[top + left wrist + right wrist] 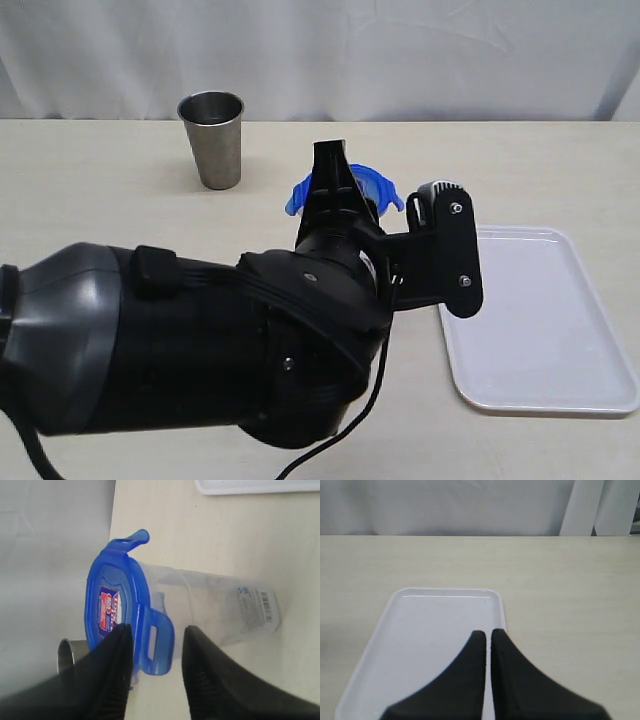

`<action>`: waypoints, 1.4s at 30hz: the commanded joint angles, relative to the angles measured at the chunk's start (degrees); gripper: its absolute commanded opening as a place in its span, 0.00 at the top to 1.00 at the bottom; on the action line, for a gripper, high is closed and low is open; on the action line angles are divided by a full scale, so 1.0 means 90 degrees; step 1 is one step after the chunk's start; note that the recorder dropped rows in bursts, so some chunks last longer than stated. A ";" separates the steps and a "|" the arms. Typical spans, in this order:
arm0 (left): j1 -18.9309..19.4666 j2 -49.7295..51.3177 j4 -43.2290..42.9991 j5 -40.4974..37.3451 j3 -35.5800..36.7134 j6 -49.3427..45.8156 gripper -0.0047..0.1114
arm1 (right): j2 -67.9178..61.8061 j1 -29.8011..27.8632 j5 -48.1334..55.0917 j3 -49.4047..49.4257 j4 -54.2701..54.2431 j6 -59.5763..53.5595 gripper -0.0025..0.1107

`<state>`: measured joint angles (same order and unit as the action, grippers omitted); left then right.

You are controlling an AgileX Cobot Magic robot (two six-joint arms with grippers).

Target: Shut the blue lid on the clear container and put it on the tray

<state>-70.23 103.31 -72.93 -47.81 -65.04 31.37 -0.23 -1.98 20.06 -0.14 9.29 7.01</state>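
Observation:
The blue lid [116,609] sits on the rim of the clear container [215,611], which stands upright on the table with its barcode label low on the side. Two of the lid's flap tabs stick outward. My left gripper [157,632] is open at the lid's edge, one finger over the lid's top and the other beside the container's wall, with a flap tab between them. In the exterior view only the lid [372,188] shows past the left arm. My right gripper [485,633] is shut and empty above the long edge of the white tray [425,630].
A grey steel cup [212,138] stands at the back left of the table, just behind the lid in the left wrist view. The tray [545,320] lies to the right of the container. A white curtain hangs behind the table.

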 commanded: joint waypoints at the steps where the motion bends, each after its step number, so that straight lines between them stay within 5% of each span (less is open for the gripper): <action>1: -0.0051 -0.0046 0.0184 -0.0137 -0.0033 0.0036 0.61 | 0.0026 0.0013 -0.0012 0.0016 -0.0007 -0.0021 0.94; 25: -0.0051 -0.1660 0.1858 0.0162 -0.0033 -0.0528 0.61 | 0.0026 0.0013 -0.0012 0.0016 -0.0007 -0.0021 0.94; 31: 0.0201 -0.2360 0.2358 0.0801 -0.0033 -0.0598 0.61 | 0.0026 0.0013 -0.0012 0.0016 -0.0007 -0.0021 0.94; 35: 0.0795 -0.2707 0.3828 0.1699 -0.0033 -0.1272 0.68 | 0.0026 0.0013 -0.0012 0.0016 -0.0007 -0.0021 0.94; 42: 0.1859 -0.2830 0.7756 0.2171 0.0010 -0.4702 0.87 | 0.0026 0.0013 -0.0012 0.0016 -0.0007 -0.0021 0.94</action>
<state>-56.47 78.27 -16.68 -29.83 -65.04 1.80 -0.23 -1.98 20.06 -0.14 9.29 7.01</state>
